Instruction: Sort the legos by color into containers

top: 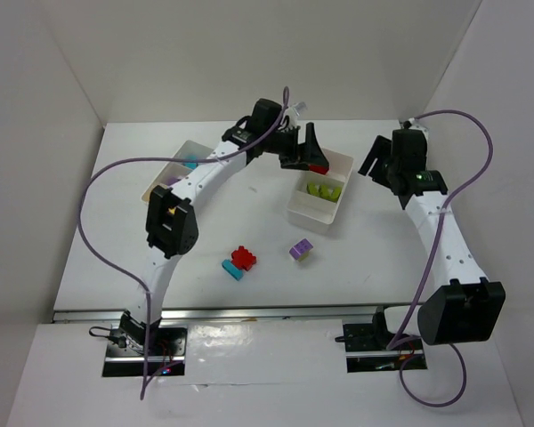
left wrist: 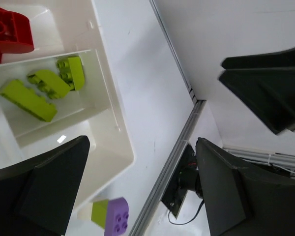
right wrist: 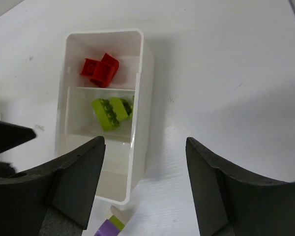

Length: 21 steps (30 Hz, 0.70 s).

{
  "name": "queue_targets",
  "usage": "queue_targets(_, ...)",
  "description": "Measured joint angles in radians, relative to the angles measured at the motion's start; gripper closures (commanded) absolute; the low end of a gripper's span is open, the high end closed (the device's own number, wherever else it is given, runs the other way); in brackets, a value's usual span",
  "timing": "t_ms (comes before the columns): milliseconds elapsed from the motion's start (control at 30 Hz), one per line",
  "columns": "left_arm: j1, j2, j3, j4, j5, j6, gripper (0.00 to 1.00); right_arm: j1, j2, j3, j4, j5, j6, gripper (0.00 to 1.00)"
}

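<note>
Plastic bricks, handling: we judge them light, rigid and smooth, not fragile; a slack pinch could let 1 twist or slip out.
Hold point: in our judgement, across 2 flat opposite side walls, low on the body and clear of the studs.
Left claw (top: pixel 304 151): released, jaws wide apart with nothing between them; it hangs over the right tray.
Right claw (right wrist: pixel 145 147): released, jaws apart, nothing held; it stands off the same tray on the side away from the left claw.
Right tray (right wrist: pixel 146 73): 3 compartments in a row beneath the left claw.
Red brick (right wrist: pixel 99 70): in the end compartment, just beside the left claw's tips; 1 piece or 2 joined, we cannot tell.
Lime bricks (right wrist: pixel 110 112): 3, in the middle compartment.
Third compartment: no brick in the part we can see.
Left tray (top: pixel 165 167): well apart from the left claw, back along its arm and partly hidden; it holds a cyan brick (top: pixel 190 164) and a purple brick (top: pixel 171 181).
Red and cyan cluster (top: pixel 240 262): loose on the table, toward the arm bases from both claws.
Purple and lime cluster (top: pixel 301 251): loose, near the right tray's near end.
Finding: both clusters mix colours; we expect each needs splitting, 1 claw bracing, before sorting.
</note>
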Motion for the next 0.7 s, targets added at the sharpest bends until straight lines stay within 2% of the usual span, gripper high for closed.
queue_targets(133,0.004,-0.137,-0.04,-0.113,-0.12,0.097,0.0,0.026,0.002,-0.002,0.002,-0.045,-0.03,0.26)
queue_targets(233,0.013,-0.288,-0.151,-0.18,-0.286,0.151,0.0,0.11,0.008,-0.002,0.007,-0.08,-0.063,0.25)
queue_targets(400,0.094,-0.539,-0.432,-0.268,-0.497,0.196,0.0,0.322,0.04,-0.002,0.015,-0.136,-0.117,0.21)
queue_targets(567,0.203,-0.64,-0.584,-0.389,-0.601,0.193,0.05,0.548,0.11,0.003,0.015,-0.187,-0.164,0.2)
queue_targets(700,0.287,-0.713,-0.678,-0.461,-0.639,0.17,0.06,0.729,0.232,0.034,0.014,-0.193,-0.187,0.17)
